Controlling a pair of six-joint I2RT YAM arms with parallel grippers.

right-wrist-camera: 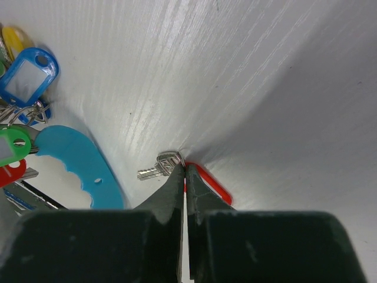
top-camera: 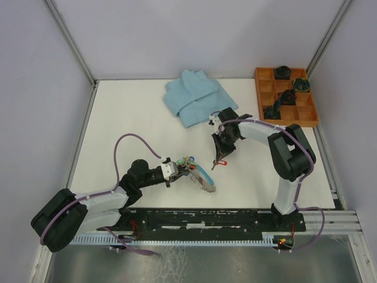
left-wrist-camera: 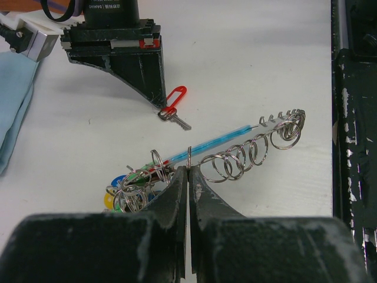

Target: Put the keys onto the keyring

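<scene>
On the table (top-camera: 129,112), right tool (right-wrist-camera: 184,171) pinches red-tagged key (right-wrist-camera: 162,161).

Red-tagged silver key (left-wrist-camera: 175,120), grey-and-light-blue coiled keyring (left-wrist-camera: 219,141)

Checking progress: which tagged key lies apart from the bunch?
The red-tagged key, alone at the right gripper's tips; the other keys cluster on the keyring.
</scene>
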